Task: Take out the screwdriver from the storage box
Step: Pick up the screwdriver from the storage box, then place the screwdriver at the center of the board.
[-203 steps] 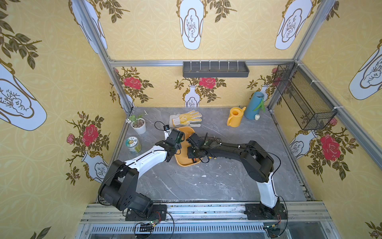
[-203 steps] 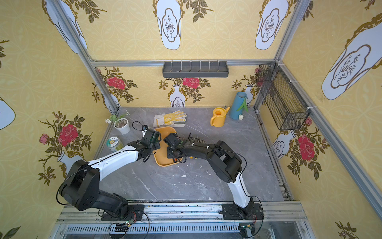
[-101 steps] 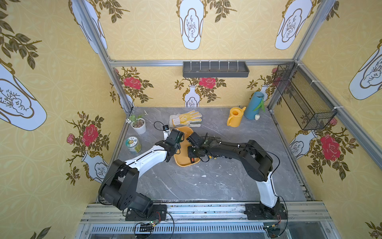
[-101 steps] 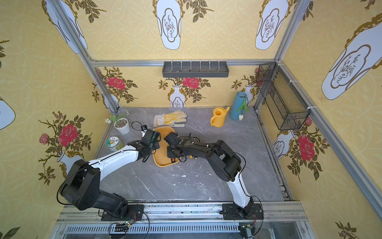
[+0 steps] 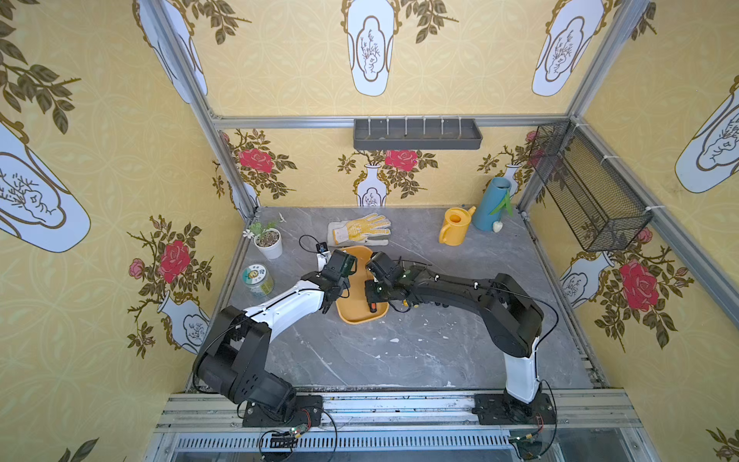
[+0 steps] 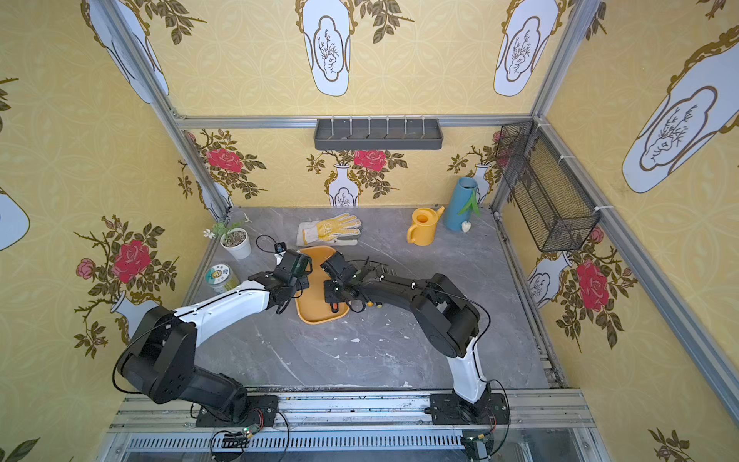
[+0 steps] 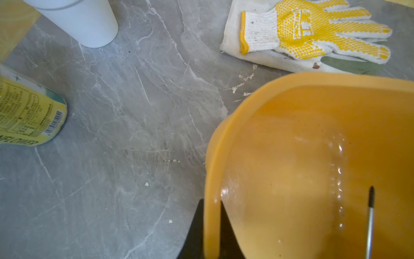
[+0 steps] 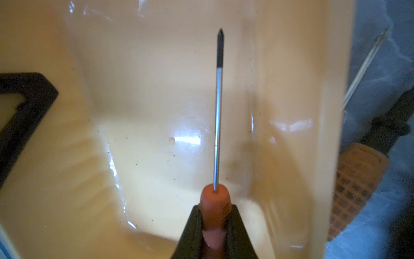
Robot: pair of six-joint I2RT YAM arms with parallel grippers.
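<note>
Marble desk [image 5: 400, 352]: our right pincer [image 8: 215, 210] gripped the screwdriver [image 8: 218, 125] inside the storage box [image 5: 356, 310], our left pincer [image 7: 211, 224] its nine-o'clock rim.

Bright, even light, soft shadows
Top views sharp; in the right wrist view white glare streaks the storage box [image 8: 145, 101] floor, margins blurred

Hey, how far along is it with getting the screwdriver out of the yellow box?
Done: the left gripper is shut on the storage box rim, and the right gripper is shut on the screwdriver by its orange handle. In hand: that grasp, with the shaft inside the box walls. Left: lifting it clear and setting it on the table; it is not out yet.
</note>
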